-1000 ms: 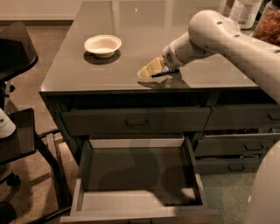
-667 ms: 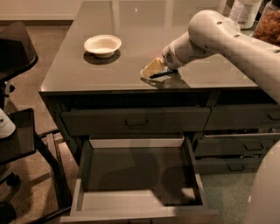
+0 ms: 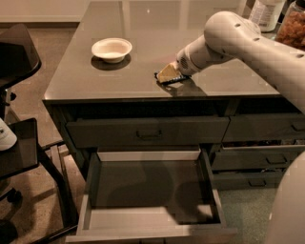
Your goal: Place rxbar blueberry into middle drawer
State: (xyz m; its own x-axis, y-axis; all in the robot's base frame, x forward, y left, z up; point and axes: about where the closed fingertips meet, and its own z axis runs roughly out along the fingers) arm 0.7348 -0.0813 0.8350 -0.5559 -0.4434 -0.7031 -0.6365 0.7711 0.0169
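The rxbar blueberry (image 3: 173, 80) lies on the grey cabinet top (image 3: 143, 28) near its front edge. Only a dark strip of it shows, under the tip of my gripper. My gripper (image 3: 167, 74), pale yellow at the tip, comes in from the right and rests down on the bar. The middle drawer (image 3: 143, 183) is pulled wide open below. It is deep, with pale inner walls, and nothing lies in it.
A white bowl (image 3: 111, 49) stands on the top to the left of the gripper. The shallow top drawer (image 3: 147, 132) is shut. Narrower drawers (image 3: 257, 159) fill the right column. A black chair (image 3: 19, 143) stands at left. Containers (image 3: 267, 14) stand at the back right.
My gripper has been closing in place, staying over the bar. The drawer and bowl have not moved.
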